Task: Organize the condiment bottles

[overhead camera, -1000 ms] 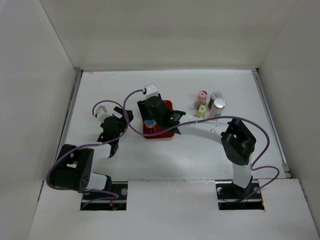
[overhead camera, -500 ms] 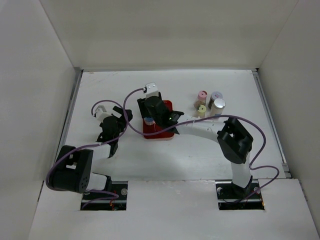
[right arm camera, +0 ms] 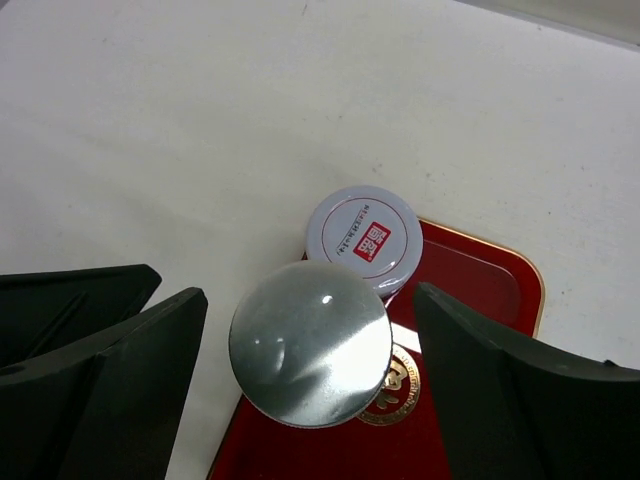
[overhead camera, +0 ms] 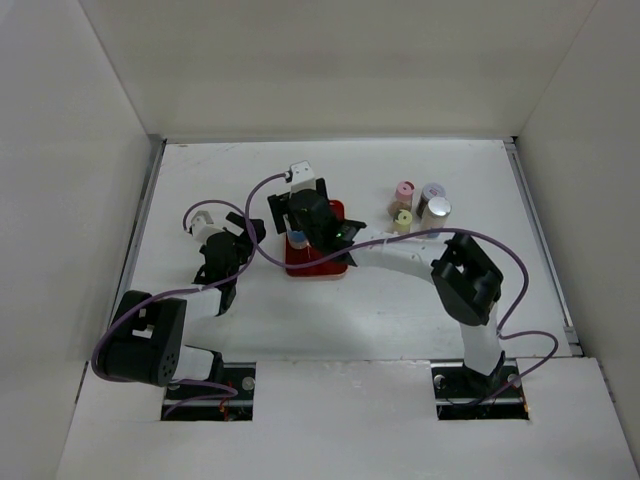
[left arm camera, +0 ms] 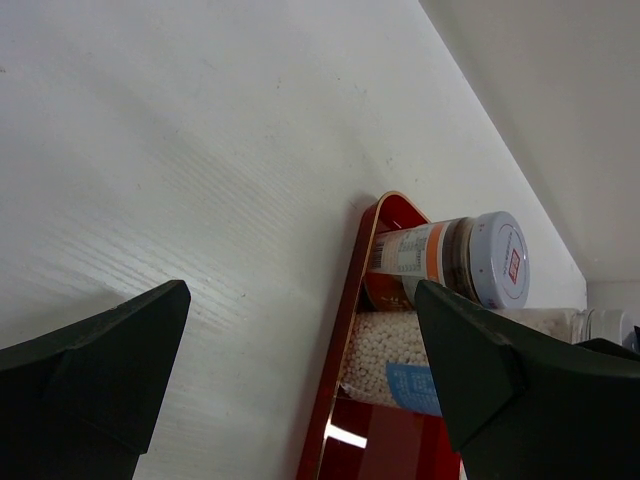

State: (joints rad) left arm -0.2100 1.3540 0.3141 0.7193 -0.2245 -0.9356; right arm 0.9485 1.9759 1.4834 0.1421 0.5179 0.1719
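Observation:
A red tray (overhead camera: 332, 264) lies left of the table's middle. In the right wrist view, two jars stand at the tray's (right arm camera: 478, 292) corner: one with a silver-grey cap (right arm camera: 310, 343) and behind it one with a pale lavender cap and red logo (right arm camera: 362, 238). My right gripper (right arm camera: 310, 330) is open above the silver-capped jar, a finger on each side, not touching. My left gripper (left arm camera: 300, 292) is open and empty beside the tray's rim (left arm camera: 345, 330), facing the bead-filled, blue-labelled jar (left arm camera: 400, 345) and the orange-labelled jar (left arm camera: 440, 262).
Several more jars stand at the back right: pink cap (overhead camera: 405, 189), lavender cap (overhead camera: 432, 191), pale yellow cap (overhead camera: 403, 219), silver cap (overhead camera: 438, 209). White walls enclose the table on three sides. The right arm (overhead camera: 420, 255) stretches across the middle.
My right gripper has shifted slightly back and to the left over the tray's left corner. The left arm has not moved.

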